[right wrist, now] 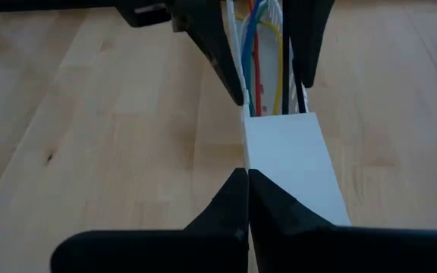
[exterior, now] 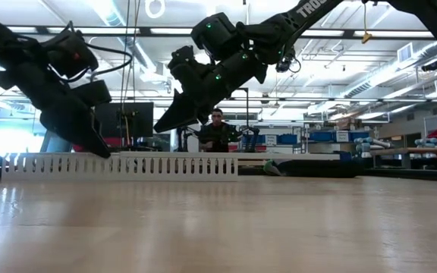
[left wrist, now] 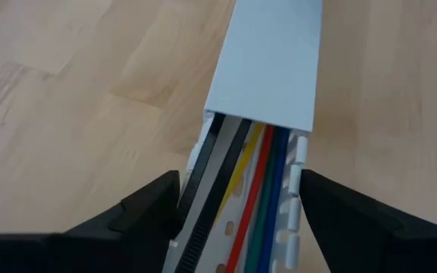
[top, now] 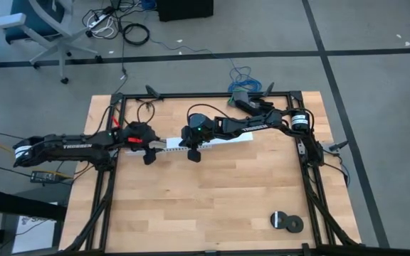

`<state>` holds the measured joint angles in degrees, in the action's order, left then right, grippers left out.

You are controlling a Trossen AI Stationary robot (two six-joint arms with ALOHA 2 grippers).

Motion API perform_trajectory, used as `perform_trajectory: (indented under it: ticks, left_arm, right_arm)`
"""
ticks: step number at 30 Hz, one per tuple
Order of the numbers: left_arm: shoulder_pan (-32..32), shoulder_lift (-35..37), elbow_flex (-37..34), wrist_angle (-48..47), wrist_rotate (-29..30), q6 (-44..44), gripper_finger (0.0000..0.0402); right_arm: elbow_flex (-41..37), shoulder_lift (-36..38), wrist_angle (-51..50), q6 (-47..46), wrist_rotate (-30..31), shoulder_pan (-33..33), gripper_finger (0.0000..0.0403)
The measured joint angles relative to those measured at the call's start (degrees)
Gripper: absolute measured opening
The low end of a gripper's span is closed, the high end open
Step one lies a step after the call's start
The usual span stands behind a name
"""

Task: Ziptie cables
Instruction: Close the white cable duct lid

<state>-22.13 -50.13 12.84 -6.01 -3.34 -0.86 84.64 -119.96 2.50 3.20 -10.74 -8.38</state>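
Observation:
A white slotted channel (top: 212, 142) lies flat on the table, running left to right. A white cover (left wrist: 271, 68) closes its right part. The cables (left wrist: 260, 189), black, yellow, red, green and blue, lie in the uncovered left part and run under the cover. A ribbed black ziptie (left wrist: 194, 244) lies along one wall inside. My left gripper (left wrist: 241, 182) is open, one finger on either side of the channel's uncovered end (exterior: 101, 152). My right gripper (right wrist: 247, 173) is shut and hangs a little above the channel near the cover's end (exterior: 158, 129). My left gripper has one finger (left wrist: 161, 201) close beside each long wall of the channel's uncovered end (left wrist: 300, 163). It comes slanting down from the table's left, along the channel. Whether the fingers touch the walls, I cannot tell.
Black tape rolls (top: 287, 222) lie near the table's front right. A blue wire bundle (top: 244, 82) sits at the far edge. Black frame rails (top: 109, 185) run along the table's sides. A person (exterior: 217, 130) sits beyond the table. Bare wood lies in front of the channel.

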Motion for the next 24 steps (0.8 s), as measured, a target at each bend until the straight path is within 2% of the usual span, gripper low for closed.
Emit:
perform_trajectory:
  ticks: [14, 18, 24]
  left_arm:
    - [0.0, -0.85, -1.61, 4.08, -0.37, -1.62, 0.0276]
    - [0.0, -3.72, -1.66, 8.63, -2.09, -1.56, 0.0258]
    - [0.07, -10.04, -1.69, 17.73, -3.35, -0.41, 0.0244]
  right_arm:
    - [0.0, 0.02, -0.07, 0.0, -1.51, 0.09, 0.0]
    - [0.02, 0.07, -1.3, 0.02, -1.32, 0.09, 0.0]
    - [0.01, 0.24, -6.99, 0.71, 3.52, -0.94, 0.0]
